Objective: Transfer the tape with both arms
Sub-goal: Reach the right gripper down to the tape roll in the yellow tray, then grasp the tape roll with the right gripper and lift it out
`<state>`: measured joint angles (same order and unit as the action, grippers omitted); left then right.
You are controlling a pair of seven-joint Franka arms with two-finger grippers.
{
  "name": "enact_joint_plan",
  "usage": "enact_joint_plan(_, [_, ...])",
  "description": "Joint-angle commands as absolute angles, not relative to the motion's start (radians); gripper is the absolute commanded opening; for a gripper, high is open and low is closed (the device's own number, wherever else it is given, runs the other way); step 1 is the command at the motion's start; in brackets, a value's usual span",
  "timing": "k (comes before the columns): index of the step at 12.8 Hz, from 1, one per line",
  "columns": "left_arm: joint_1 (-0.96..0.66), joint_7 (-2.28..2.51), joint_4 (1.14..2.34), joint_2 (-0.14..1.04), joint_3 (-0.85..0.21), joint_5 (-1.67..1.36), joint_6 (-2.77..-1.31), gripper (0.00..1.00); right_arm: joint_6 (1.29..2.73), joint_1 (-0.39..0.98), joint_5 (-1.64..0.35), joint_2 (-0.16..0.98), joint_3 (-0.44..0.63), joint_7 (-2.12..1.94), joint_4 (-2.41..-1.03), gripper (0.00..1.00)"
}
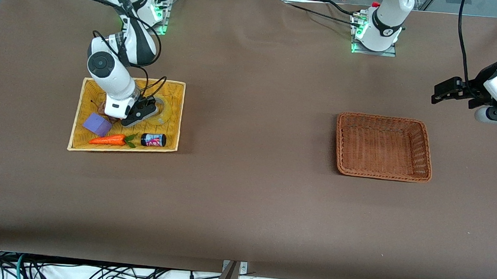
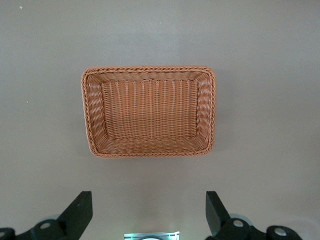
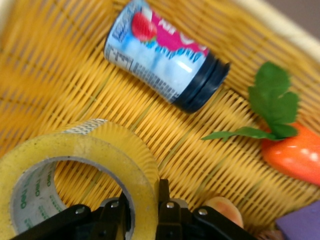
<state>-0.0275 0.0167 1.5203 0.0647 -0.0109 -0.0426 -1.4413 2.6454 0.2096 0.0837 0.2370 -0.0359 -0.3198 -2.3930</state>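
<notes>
The brown table point(image 1: 245, 191) spans the whole front view, with loose cables along its near edge. At the right arm's end lies a yellow wicker tray point(image 1: 172, 121); toward the left arm's end lies an orange-brown basket point(image 1: 382, 146) with nothing in it. The right pincer point(image 1: 139, 111) is down inside the tray, pinching the wall of the tape point(image 1: 163, 110), one finger inside the grey core and one outside. The tape rests on the tray floor at the part farther from the front camera. Nearer the camera in the tray lie a carrot toy point(image 1: 108, 140), a purple block point(image 1: 97, 124) and a small dark-capped bottle point(image 1: 153, 140).

The left pincer point(image 1: 446, 90) waits in the air above the table, near the basket, its fingers spread wide with nothing between them.

The right wrist view alone shows the grip on the tape point(image 3: 75, 170) and the bottle's point(image 3: 165, 62) strawberry label. The left wrist view alone looks straight down into the basket point(image 2: 150, 150).
</notes>
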Motion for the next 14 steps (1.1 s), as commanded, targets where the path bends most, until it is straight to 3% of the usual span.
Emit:
enact_joint_plan(1, [-0.015, 0.003, 1.508, 0.069, -0.011, -0.074, -1.443, 1.00, 2.495, 0.202, 0.087, 0.141, -0.044, -0.304, -2.353, 0.00])
enact_joint_plan(5, [-0.017, 0.003, 1.508, 0.071, -0.011, -0.074, -1.443, 1.00, 2.038, 0.228, 0.078, 0.179, -0.155, -0.077, -2.006, 0.00])
enact_joint_plan(6, [-0.015, 0.003, 1.508, 0.071, -0.011, -0.074, -1.443, 1.00, 1.990, 0.254, 0.077, 0.211, -0.178, 0.002, -1.932, 0.00])
enact_joint_plan(10, [-0.017, 0.003, 1.508, 0.072, -0.011, -0.072, -1.448, 1.00, 2.023, 0.460, 0.016, 0.427, -0.187, 0.416, -1.691, 0.00])
enact_joint_plan(14, [-0.017, -0.008, 1.509, 0.107, -0.008, -0.058, -1.491, 1.00, 2.305, 0.636, -0.018, 0.688, -0.187, 0.700, -1.514, 0.00])
